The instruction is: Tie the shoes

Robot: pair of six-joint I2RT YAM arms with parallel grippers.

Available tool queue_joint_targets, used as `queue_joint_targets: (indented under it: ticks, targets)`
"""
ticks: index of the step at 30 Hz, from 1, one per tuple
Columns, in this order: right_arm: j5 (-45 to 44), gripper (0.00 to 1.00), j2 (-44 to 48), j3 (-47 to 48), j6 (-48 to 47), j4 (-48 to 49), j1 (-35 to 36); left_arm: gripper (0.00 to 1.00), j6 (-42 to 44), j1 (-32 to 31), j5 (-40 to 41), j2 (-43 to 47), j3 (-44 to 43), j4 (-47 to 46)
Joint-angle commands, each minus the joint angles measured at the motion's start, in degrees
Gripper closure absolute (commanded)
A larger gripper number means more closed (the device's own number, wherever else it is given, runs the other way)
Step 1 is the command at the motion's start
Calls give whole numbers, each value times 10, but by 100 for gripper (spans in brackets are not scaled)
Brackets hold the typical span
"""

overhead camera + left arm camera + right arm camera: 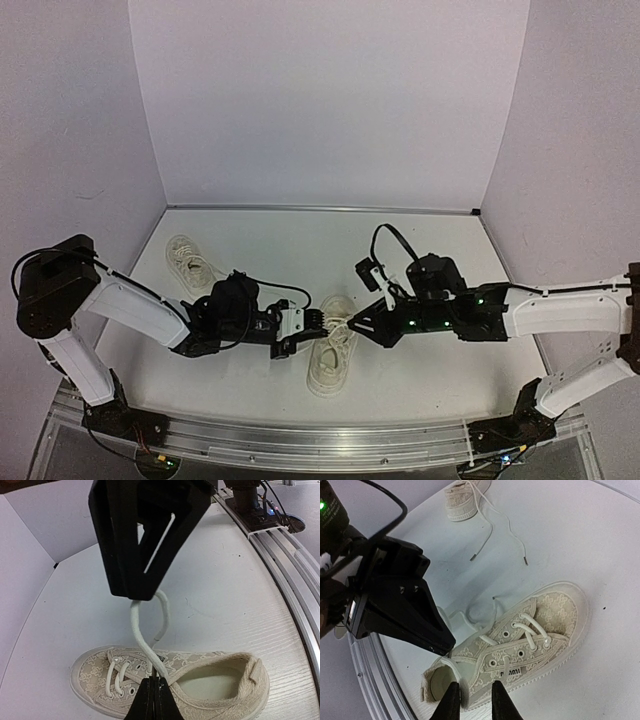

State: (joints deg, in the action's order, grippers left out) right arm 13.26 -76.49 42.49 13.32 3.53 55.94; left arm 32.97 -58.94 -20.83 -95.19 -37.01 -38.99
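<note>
Left hand grips the lace, whose loop rises to the slightly parted, seemingly empty right hand opposite.

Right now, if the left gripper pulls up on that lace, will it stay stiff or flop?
Probably flops: the lace curls in a loose loop above the shoe. Its threading through the eyelets suggests a hard pull could drag the shoe.
</note>
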Motion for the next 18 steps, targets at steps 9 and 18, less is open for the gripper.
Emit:
queue_joint_targets:
  ticks: [9, 18]
  targets:
    - [3, 90, -80, -16, 40, 63, 0, 100, 7, -1, -6, -9, -8, -10]
    - [-6, 100, -81, 18, 4, 59, 0, 100, 4, 12, 4, -18, -3, -37]
